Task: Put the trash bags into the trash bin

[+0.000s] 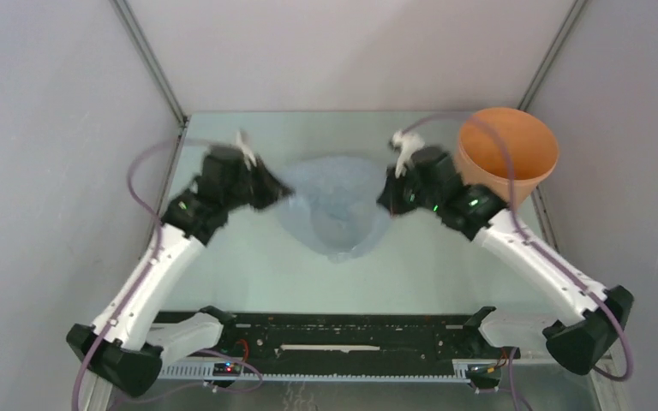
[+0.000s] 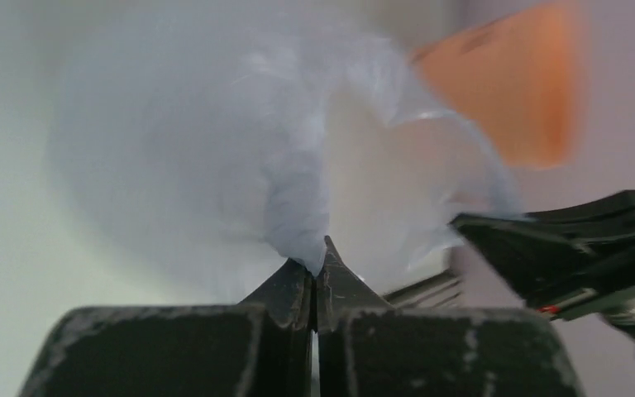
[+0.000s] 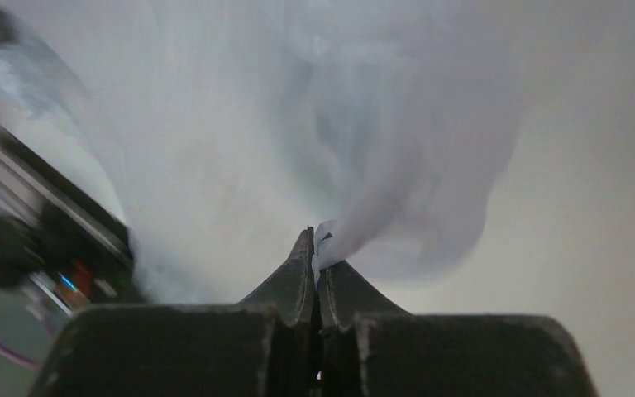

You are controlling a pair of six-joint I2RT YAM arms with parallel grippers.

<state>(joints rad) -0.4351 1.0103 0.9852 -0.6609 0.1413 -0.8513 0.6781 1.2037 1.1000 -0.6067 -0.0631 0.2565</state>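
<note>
- Left tool [image 1: 281,190]: black two-finger tool on the white left arm; fingers pressed together and clamped on one edge of the thin, translucent pale blue-grey plastic film trash bag [image 1: 334,205]; in the left wrist view the film bunches into a twisted fold right at the fingertips of this tool [image 2: 318,258].
- Right tool [image 1: 387,199]: black two-finger tool on the white right arm; fingers likewise together, pinching the opposite edge of the bag; in the right wrist view a small tuft of film sits nipped between the tips of the tool [image 3: 315,245].
- Trash bag, position: spread between the two tools near the middle of the pale green surface [image 1: 248,265]; its loose body sags toward the near side in a rounded pouch; wrinkled and glossy; whether its lowest part touches the surface, cannot tell; wholly outside the bin.
- Trash bag, close views: fills most of the left wrist view [image 2: 207,149] and of the right wrist view [image 3: 298,124]; both blurred.
- Round terracotta-orange plastic trash bin [image 1: 527,175]: upright at the far right corner of the surface; mouth open upward; just beside the right arm's wrist, right of the bag; appears behind the film in the left wrist view [image 2: 513,91].
</note>
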